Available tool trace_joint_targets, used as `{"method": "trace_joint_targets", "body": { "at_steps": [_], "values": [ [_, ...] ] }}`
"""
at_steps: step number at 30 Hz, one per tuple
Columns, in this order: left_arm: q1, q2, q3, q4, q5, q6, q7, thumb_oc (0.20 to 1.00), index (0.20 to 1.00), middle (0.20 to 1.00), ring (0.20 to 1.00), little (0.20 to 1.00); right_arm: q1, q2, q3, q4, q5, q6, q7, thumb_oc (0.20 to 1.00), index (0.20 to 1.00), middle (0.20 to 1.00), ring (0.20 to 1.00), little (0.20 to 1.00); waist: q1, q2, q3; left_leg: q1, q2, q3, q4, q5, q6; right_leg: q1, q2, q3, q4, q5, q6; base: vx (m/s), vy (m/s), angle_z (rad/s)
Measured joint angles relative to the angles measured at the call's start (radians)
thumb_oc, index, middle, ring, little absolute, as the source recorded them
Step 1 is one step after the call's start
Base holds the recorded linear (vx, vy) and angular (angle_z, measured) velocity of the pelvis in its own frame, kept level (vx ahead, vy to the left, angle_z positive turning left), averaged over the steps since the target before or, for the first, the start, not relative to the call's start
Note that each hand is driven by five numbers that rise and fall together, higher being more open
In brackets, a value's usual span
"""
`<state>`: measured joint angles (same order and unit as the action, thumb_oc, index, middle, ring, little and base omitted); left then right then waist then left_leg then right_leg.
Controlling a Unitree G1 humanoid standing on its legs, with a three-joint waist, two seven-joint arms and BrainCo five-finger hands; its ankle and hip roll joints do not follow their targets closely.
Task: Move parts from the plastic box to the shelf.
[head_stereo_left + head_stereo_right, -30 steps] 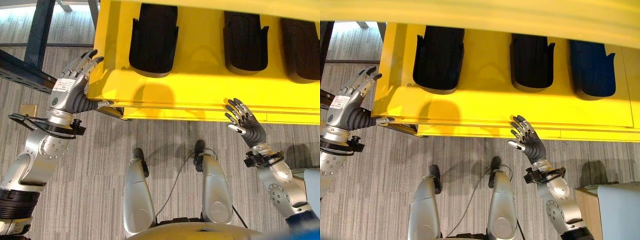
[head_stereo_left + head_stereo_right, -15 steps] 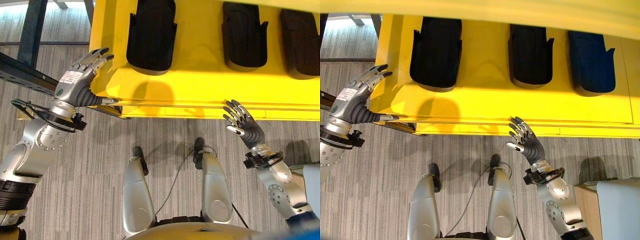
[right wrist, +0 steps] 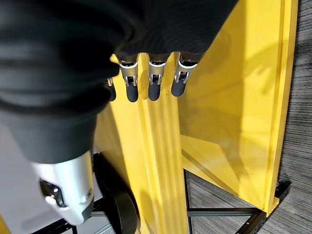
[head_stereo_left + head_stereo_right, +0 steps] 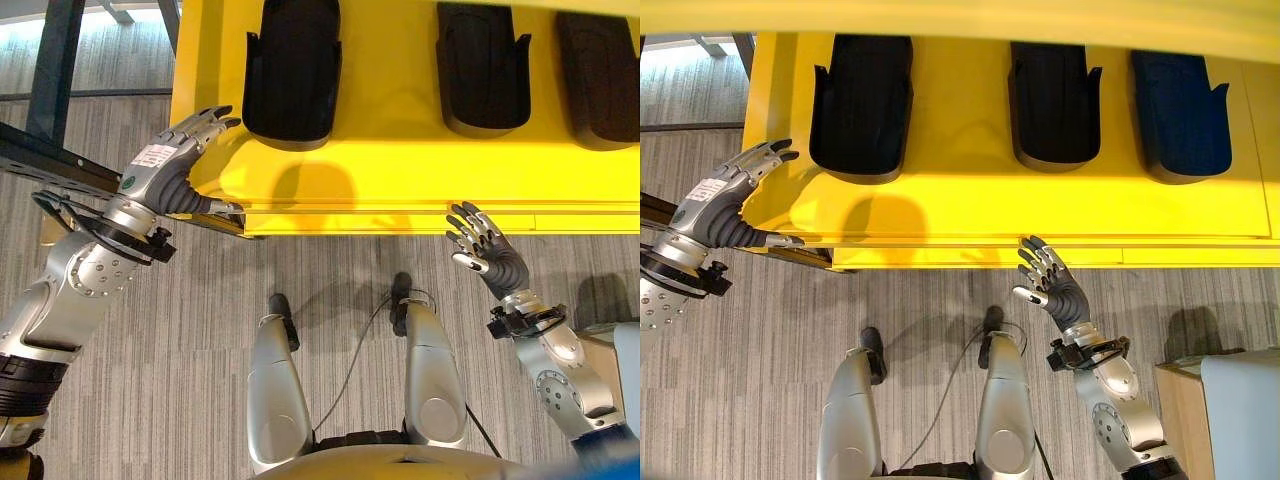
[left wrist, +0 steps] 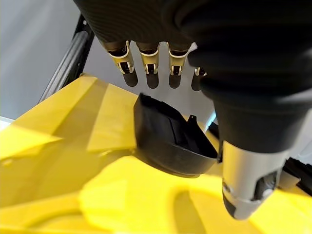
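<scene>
Three dark moulded parts lie side by side on a yellow shelf (image 4: 400,170); the nearest part (image 4: 292,70) sits just beyond the straight, spread fingers of the empty left hand (image 4: 165,170). The right hand (image 4: 487,250), fingers likewise apart and empty, hovers at the shelf's front edge. The part looks stiff, light and smooth, probably best gripped across its raised side walls

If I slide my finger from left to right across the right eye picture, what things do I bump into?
left hand → first black part → right hand, below the second black part → dark blue part, all three parts lying on the yellow shelf.
</scene>
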<state>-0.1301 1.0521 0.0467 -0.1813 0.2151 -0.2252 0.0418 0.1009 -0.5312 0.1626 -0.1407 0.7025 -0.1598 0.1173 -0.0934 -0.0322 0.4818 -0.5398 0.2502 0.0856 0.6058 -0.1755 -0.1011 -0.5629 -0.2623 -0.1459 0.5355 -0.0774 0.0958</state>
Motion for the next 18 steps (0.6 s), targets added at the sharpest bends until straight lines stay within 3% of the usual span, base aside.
{"method": "trace_joint_targets", "body": {
  "at_steps": [18],
  "values": [
    [0.081,-0.001,0.004,-0.002,-0.001,0.001,-0.042,1.0,1.0,1.0,1.0,1.0,0.027,0.0,-0.014,0.0,0.0,0.0,0.009,1.0,1.0,1.0,1.0,1.0,0.0,0.003,0.005,0.002,0.002,0.003,-0.001,0.001,-0.003,0.0,0.001,0.001,0.001,-0.001,0.0,0.0,0.0,0.0]
  ]
}}
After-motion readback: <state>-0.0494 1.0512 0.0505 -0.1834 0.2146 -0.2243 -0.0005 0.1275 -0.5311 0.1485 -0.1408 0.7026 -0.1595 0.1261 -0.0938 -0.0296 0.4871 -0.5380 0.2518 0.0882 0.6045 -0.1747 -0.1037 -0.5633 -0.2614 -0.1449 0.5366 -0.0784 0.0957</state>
